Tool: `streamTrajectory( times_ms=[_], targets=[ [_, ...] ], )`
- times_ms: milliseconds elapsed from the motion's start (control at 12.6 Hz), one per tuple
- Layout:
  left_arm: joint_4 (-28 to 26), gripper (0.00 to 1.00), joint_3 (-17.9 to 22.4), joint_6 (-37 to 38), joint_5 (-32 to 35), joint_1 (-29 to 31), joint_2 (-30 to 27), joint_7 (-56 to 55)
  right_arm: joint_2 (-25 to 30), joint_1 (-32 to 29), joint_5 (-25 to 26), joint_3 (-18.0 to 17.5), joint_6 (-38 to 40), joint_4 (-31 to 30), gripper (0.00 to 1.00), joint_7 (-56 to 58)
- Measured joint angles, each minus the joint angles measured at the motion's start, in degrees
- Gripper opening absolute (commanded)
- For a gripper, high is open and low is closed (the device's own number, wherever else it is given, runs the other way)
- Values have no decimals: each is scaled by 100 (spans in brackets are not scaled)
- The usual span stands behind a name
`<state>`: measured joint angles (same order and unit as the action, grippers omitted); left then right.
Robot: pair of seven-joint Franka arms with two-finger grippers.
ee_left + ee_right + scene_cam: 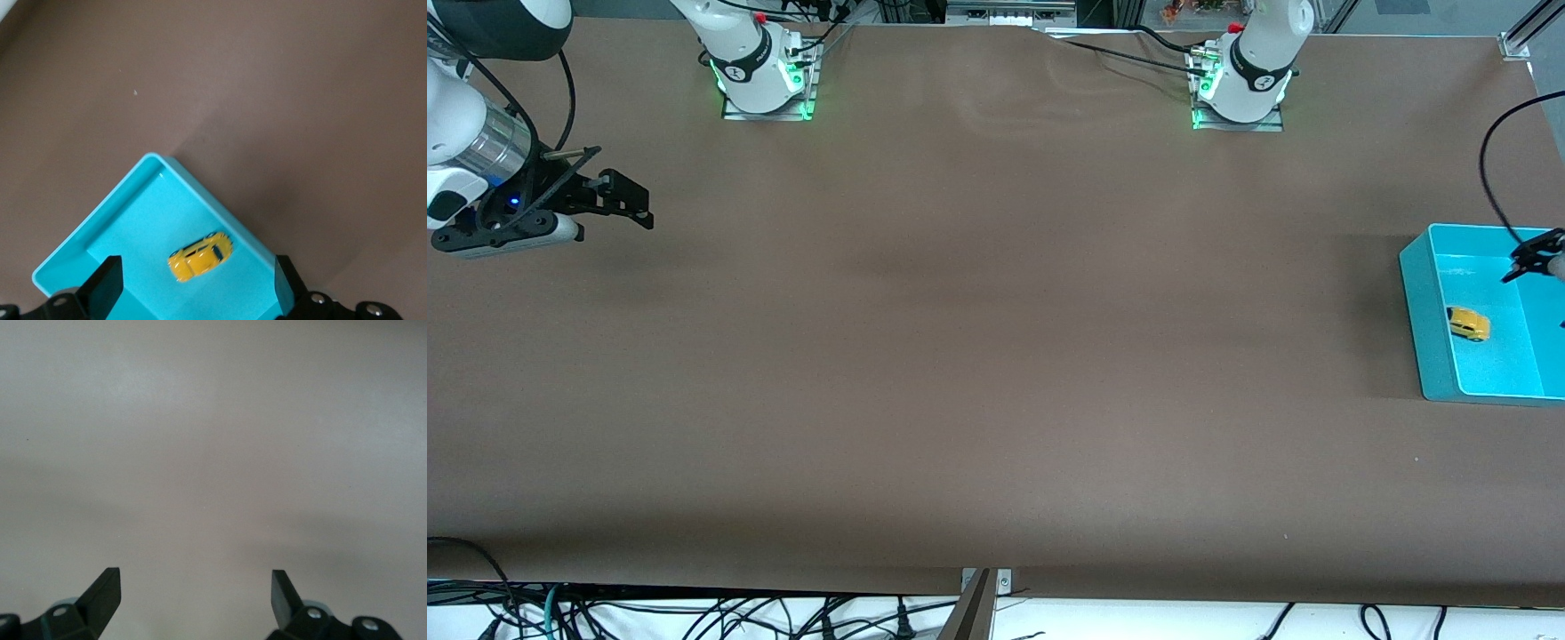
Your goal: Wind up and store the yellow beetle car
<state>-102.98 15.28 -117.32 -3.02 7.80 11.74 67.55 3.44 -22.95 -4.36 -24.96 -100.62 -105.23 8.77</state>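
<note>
The yellow beetle car (1468, 324) lies inside the turquoise bin (1427, 329) at the left arm's end of the table, on the bin floor close to the wall that faces the middle of the table, resting on its wheels as far as I can make out. Directly above it hangs the left gripper (194, 283), fingers spread wide and holding nothing; from its own wrist camera the car (200, 256) sits between the two fingertips and well below them, with the bin's rim (100, 213) framing it. In the front camera only the tip of that gripper (1532, 258) shows, over the bin's interior.

Farther off, at the right arm's end of the table, the right gripper (618, 197) is up over bare brown table (996, 356), also spread open and empty; its wrist camera shows nothing but the table surface between its fingers (103, 590). That arm is waiting.

To my eye the storing step looks finished: car in the bin, gripper let go. Whether it was wound I cannot tell from here. What remains, I'd judge, is for the left arm, already well clear of the bin walls, to pull away from that end of the table.
</note>
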Motion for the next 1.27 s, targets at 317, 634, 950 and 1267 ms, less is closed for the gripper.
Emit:
streamTrajectory(
  times_ms=[317, 634, 950, 1267],
  targets=[
    [-1, 100, -911, 388, -11, -186, -282, -2368, 0, -2, 0, 2, 0, 0, 100, 0],
    [301, 100, -1946, 1390, -12, -207, -707, -4452, 0, -1, 0, 1, 0, 1, 100, 0],
    [1220, 100, -2143, 2444, -12, -216, -790, -5631, 0, -1, 0, 1, 1, 1, 100, 0],
    [1208, 100, -2283, 2538, -10, -277, -710, -7332, 0, -1, 0, 1, 1, 1, 100, 0]
  ],
)
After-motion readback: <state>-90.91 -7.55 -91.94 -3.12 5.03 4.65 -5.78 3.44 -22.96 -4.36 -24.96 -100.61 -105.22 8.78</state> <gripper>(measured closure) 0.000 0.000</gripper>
